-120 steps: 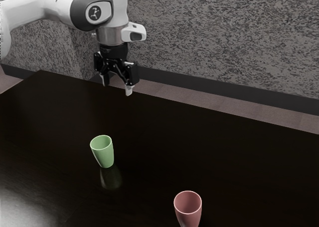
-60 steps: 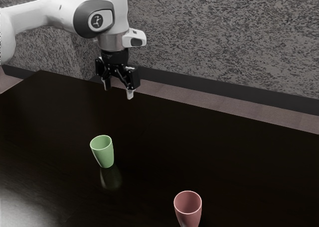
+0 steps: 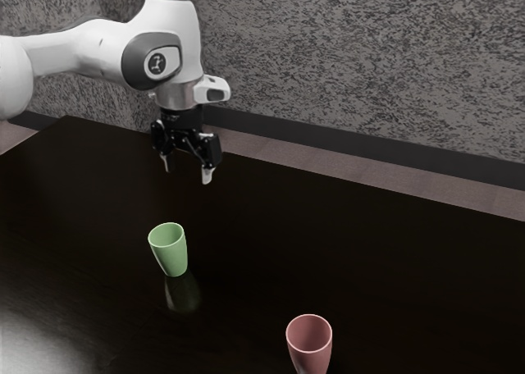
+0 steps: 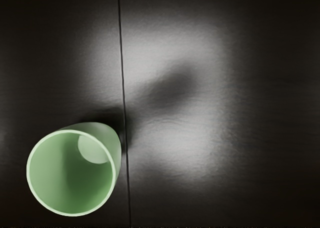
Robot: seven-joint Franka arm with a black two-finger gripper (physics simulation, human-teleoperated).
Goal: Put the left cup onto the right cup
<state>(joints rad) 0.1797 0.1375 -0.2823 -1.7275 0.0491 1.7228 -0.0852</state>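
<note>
From where I stood, the job had barely begun. The white arm [image 3: 82, 50] reached in over the dark surface [image 3: 369, 259] with its black end effector [image 3: 186, 171] pointing down, hanging in the air well above the cups. Its two fingers were spread wide with nothing between them, so it had hold of nothing.

The green cup [image 3: 168, 249], which I took to be the one to be moved, stood upright on the surface with its mouth up, below the end effector and a little nearer the camera. The pink cup [image 3: 308, 343], the one meant to receive it, stood upright too, well apart from the green one, toward the exterior view's right and closer to the front edge. Neither cup was touched.

In the wrist view the green cup [image 4: 75, 170] appeared from above, open and empty. It sat off to one side rather than straight under the hand, just beside a thin seam [image 4: 121, 63] running across the surface [image 4: 225, 138].

By my reckoning everything remained to be done: centring over the green cup, descending, closing on it, lifting, carrying it across and setting it onto the pink cup.
</note>
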